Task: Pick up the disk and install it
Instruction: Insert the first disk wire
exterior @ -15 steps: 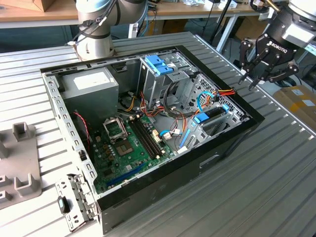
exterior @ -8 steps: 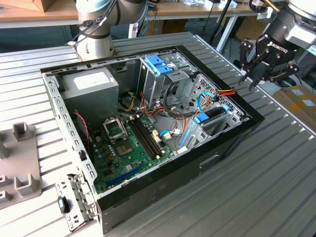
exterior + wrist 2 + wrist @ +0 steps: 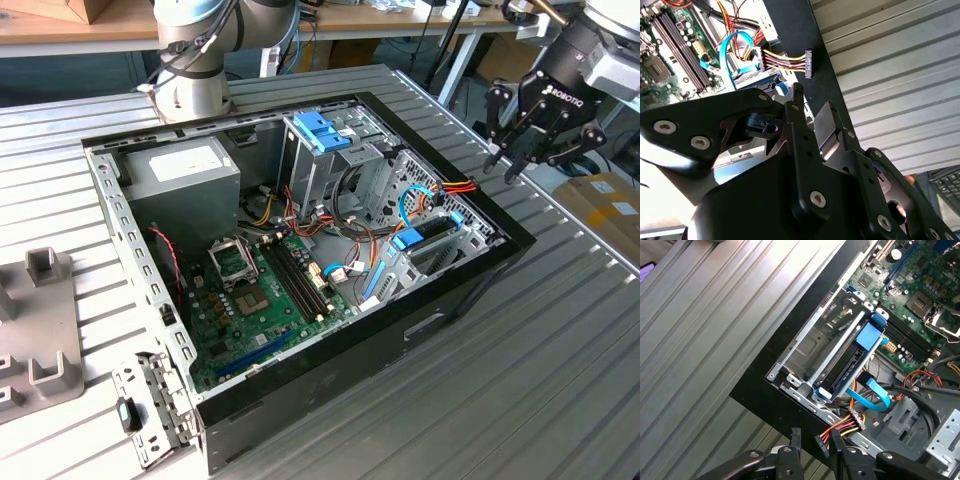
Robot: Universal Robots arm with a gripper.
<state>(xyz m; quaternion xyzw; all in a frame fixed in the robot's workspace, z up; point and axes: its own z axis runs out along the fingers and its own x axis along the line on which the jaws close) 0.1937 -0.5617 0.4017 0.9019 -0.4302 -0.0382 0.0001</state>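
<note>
Counter [image 3: 560, 380] of ribbed metal is carrying an open computer case [image 3: 400, 330], read here from the exterior view's left to its right. At the left of the case a grey metal box [image 3: 185, 165] with a white label is sitting, with the green motherboard [image 3: 255, 300] lying just below it in the picture. Further along, a blue latch [image 3: 322, 130] is topping a silver cage.

Toward the exterior view's right, the disk [image 3: 428, 240] is standing on edge in a silver bay at the case wall, its blue frame showing uppermost. In the first wrist view the disk [image 3: 845, 365] is appearing as a dark slab between the bay's rails, with a blue cable and a bundle of coloured wires [image 3: 840, 427] lying just beside it.

Judged from its metal build, the disk is stiff, fairly heavy for its size and sensitive to knocks. The two long framed edges are offering the safest hold.

Furthest right, the tool [image 3: 530, 155] is hanging outside the case, above the counter, released and grasping nothing. The disk is lying near it, lower down and across the case wall.
</note>
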